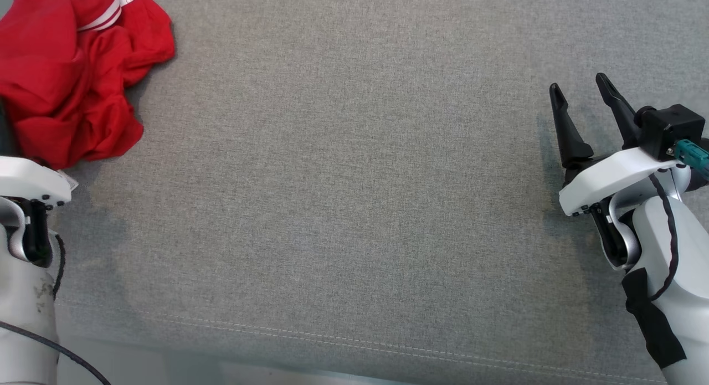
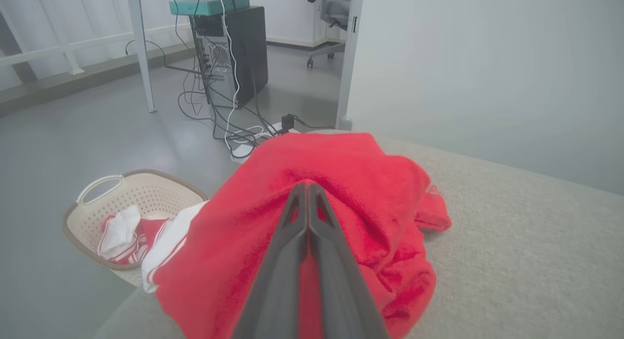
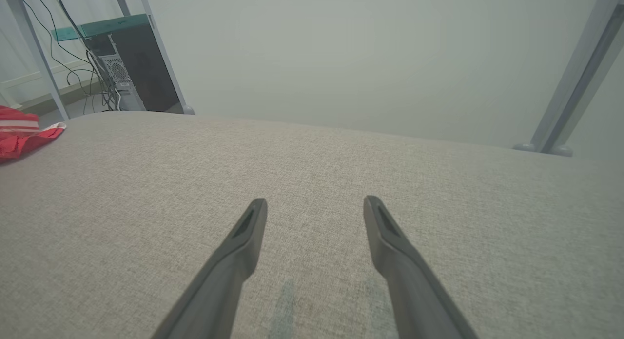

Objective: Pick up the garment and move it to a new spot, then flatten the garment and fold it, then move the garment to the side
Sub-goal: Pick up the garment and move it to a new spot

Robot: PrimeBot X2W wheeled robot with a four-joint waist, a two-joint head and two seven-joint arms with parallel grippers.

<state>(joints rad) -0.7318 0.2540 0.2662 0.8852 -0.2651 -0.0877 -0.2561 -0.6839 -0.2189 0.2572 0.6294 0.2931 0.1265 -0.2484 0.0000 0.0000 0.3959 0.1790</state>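
The red garment [image 1: 72, 80] is lying crumpled at the far left corner of the grey fabric surface [image 1: 354, 180], with a white-striped band showing along its top edge. In the left wrist view the garment [image 2: 351, 183] is bunching up in a mound near the surface's [image 2: 512, 241] edge. The left gripper [image 2: 308, 188] is pointing into the mound with its two dark fingers [image 2: 278, 280] pressed together, and its tips are resting against a fold of the red cloth. Whether any cloth is caught between them cannot be told. The right gripper [image 1: 579, 85] is hovering well apart from the garment, at the right side of the surface. Its jaws are standing wide and holding nothing. The right wrist view is showing that gripper [image 3: 316, 202] over bare grey cloth [image 3: 312, 153], with a corner of the garment [image 3: 19, 131] lying at the far left. Beyond the surface's edge, a pale perforated basket [image 2: 161, 175] is sitting on the floor [image 2: 73, 134] and holding some red and white cloth [image 2: 124, 234]. Farther back, a dark computer tower [image 2: 243, 46] is standing among loose cables [image 2: 229, 129].
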